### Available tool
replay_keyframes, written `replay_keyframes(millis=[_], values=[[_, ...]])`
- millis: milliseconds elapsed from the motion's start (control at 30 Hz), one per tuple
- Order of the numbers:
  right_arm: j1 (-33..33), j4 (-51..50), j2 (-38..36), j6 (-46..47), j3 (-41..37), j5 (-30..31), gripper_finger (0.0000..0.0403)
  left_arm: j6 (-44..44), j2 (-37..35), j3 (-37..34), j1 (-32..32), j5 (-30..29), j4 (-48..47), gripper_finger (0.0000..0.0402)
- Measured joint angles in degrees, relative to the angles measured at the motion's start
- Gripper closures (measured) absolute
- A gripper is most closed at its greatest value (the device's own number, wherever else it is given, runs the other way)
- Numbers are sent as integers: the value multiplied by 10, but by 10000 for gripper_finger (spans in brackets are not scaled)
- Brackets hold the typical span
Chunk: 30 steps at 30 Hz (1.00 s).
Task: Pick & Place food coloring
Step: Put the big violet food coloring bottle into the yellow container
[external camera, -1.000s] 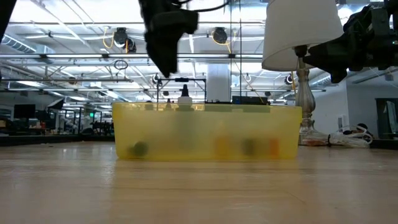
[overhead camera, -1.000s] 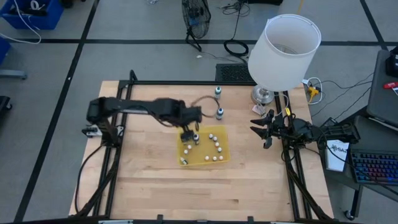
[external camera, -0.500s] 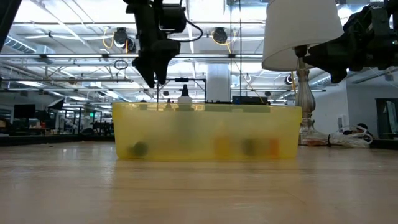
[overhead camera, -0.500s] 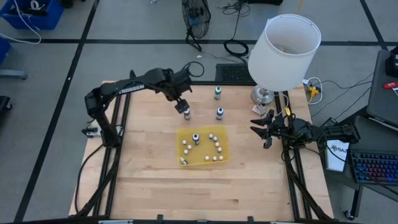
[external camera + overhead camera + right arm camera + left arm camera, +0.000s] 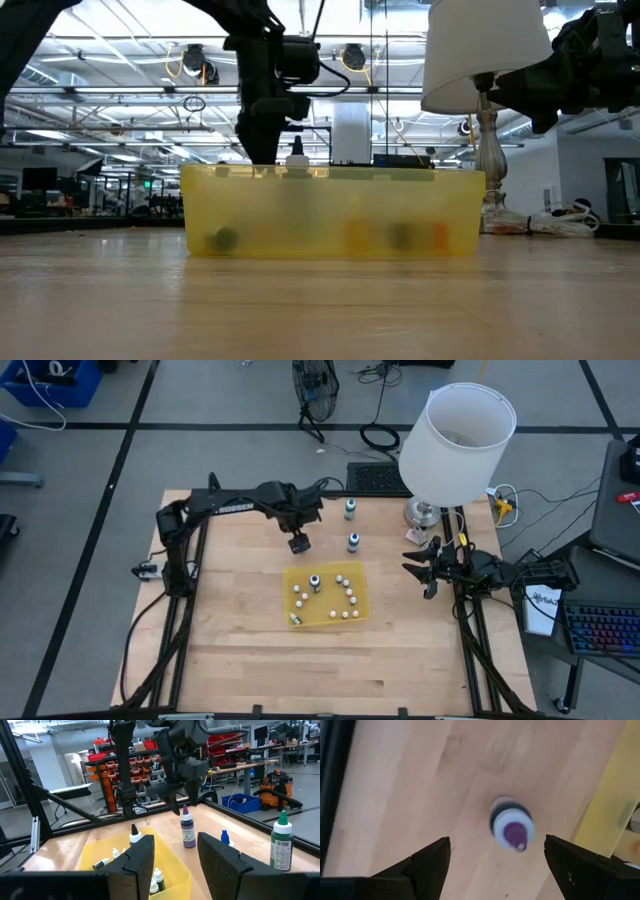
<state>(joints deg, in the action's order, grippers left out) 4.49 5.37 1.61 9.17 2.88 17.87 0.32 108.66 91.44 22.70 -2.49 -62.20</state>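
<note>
Room: workshop hall with ceiling lights, shelving of red and orange bins, benches well behind the table.
Surface: pale wooden table [image 5: 250,660] with a dark frame along its edges.
Food coloring: purple-capped bottle [image 5: 512,826] upright on bare wood, just beside the yellow bin [image 5: 358,592]; two more bottles [image 5: 353,541] [image 5: 349,508] stand to its right, one of them farther back; one bottle [image 5: 314,581] upright inside the bin among small white-capped bottles [image 5: 345,597].
Left gripper [image 5: 299,543]: directly above the purple-capped bottle, fingers [image 5: 427,865] spread wide, not touching it.
Right gripper [image 5: 420,569]: at the table's right edge, fingers apart, holding nothing.
Lamp [image 5: 456,445]: white shade, back right corner.
</note>
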Motion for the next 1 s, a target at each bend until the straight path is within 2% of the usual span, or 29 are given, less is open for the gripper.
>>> replay_keyframes(millis=[400, 733, 867, 1000], values=[[0, 0, 0, 0, 0, 0, 261, 24, 57, 0, -11, 9, 24, 98], [0, 0, 0, 0, 0, 0, 261, 24, 67, 0, -11, -30, 23, 112], [0, 0, 0, 0, 0, 0, 261, 30, 68, -4, -10, -36, 28, 150], [0, 0, 0, 0, 0, 0, 261, 53, 73, -13, -10, -36, 28, 228]])
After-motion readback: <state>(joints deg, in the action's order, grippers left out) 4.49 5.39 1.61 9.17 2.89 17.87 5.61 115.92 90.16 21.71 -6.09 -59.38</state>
